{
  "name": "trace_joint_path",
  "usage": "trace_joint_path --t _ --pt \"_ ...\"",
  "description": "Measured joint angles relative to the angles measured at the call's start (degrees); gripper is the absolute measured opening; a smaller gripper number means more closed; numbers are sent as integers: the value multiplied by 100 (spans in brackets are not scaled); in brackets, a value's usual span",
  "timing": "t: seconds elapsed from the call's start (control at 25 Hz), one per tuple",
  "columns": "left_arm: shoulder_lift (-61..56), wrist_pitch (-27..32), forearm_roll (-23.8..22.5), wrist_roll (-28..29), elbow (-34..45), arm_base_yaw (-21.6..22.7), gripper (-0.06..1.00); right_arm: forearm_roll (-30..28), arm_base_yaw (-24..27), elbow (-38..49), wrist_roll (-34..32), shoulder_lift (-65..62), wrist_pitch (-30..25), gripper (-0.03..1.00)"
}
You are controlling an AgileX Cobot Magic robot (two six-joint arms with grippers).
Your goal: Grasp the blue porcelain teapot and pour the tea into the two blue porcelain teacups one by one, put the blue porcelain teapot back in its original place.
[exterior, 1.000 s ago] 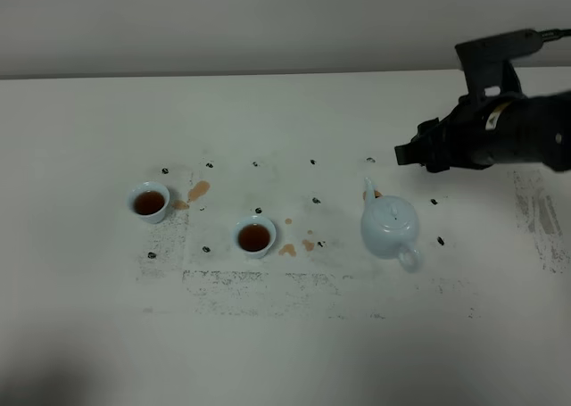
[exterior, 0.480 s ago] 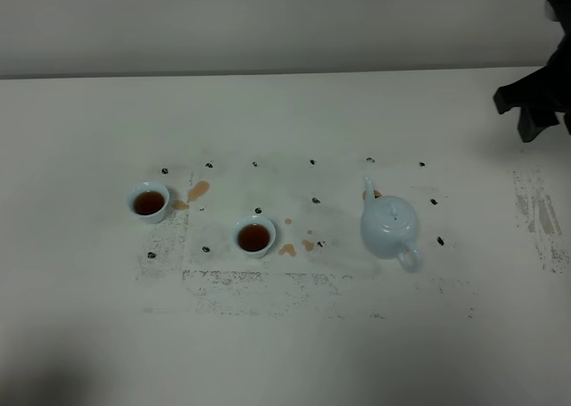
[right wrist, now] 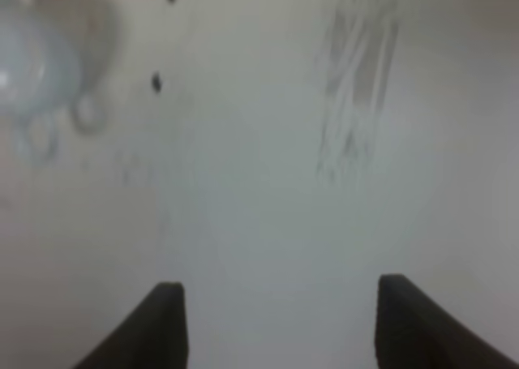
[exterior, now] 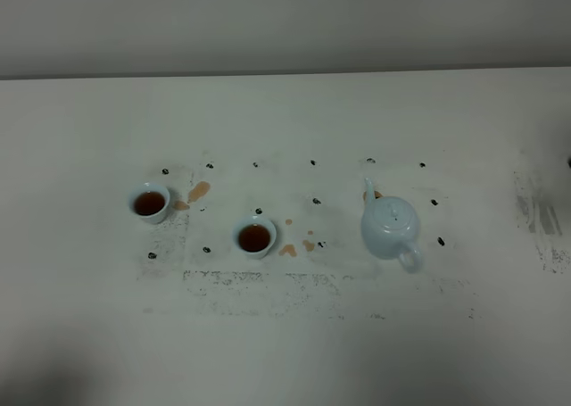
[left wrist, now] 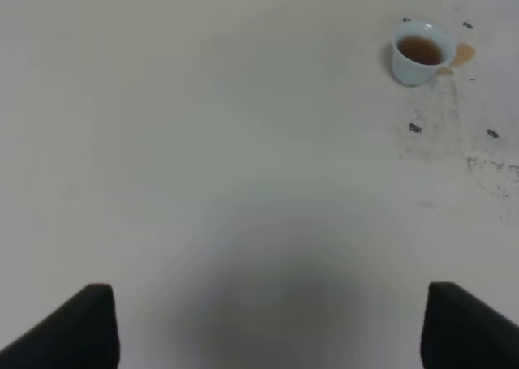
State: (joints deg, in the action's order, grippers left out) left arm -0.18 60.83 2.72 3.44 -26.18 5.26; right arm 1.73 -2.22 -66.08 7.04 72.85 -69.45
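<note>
The pale blue teapot [exterior: 390, 227] stands upright on the white table, right of centre, lid on, handle toward the front. It shows blurred in the right wrist view [right wrist: 32, 65]. Two small blue teacups hold brown tea: one at the left [exterior: 149, 202], one nearer the middle [exterior: 255, 236]. The left cup also shows in the left wrist view [left wrist: 420, 51]. My left gripper [left wrist: 268, 324] is open and empty over bare table. My right gripper [right wrist: 276, 320] is open and empty, away from the teapot. Neither arm shows in the high view.
Brown tea spills [exterior: 198, 190] lie on the table near the cups. Small black marks [exterior: 314, 200] dot the middle area. Grey scuffs [exterior: 535, 205] mark the table at the right.
My right arm has drawn back to the right and left the high view. The teapot and cups have not moved.
</note>
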Motion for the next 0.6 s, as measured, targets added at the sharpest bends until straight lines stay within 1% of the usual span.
trace_joint_path --t 0.16,0.28,0.44,0.6 --pt "0 0 0 0 0 0 72 0 0 1629 -267 -1576 0 49" --pt "0 0 0 0 0 0 72 0 0 2600 -484 -2872 327 49" --pt "0 0 0 0 0 0 72 0 0 3421 -635 -4579 574 49" --pt "0 0 0 0 0 0 72 1 0 3613 -648 -5918 565 49"
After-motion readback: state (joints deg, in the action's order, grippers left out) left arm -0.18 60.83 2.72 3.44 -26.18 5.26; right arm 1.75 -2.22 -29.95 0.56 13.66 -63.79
